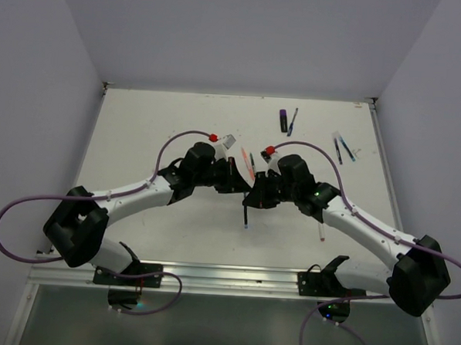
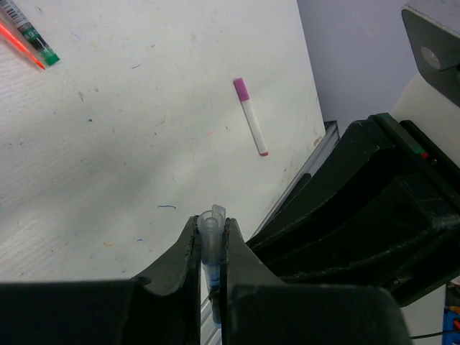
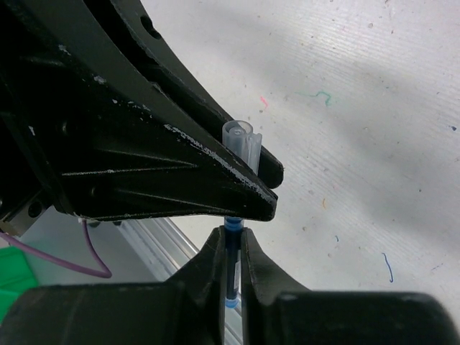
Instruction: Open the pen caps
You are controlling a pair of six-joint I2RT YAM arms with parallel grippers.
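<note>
Pen (image 3: pixel 231 262) is showing dark blue at the bottom centre of the right wrist view, right gripper (image 3: pixel 231 234) clamping its barrel. Clear pen cap (image 3: pixel 241 138) is sticking up mid-frame, left gripper (image 2: pixel 213 221) pinching it narrow. The cap-barrel join is hiding behind that gripper's finger. Red pen (image 2: pixel 21 46) and green-tipped pen (image 2: pixel 32 36) are getting cut off at upper left of the left wrist view, label print unreadable. Pink-capped marker (image 2: pixel 250 115) is lying loose on the worktop (image 2: pixel 144 144).
</note>
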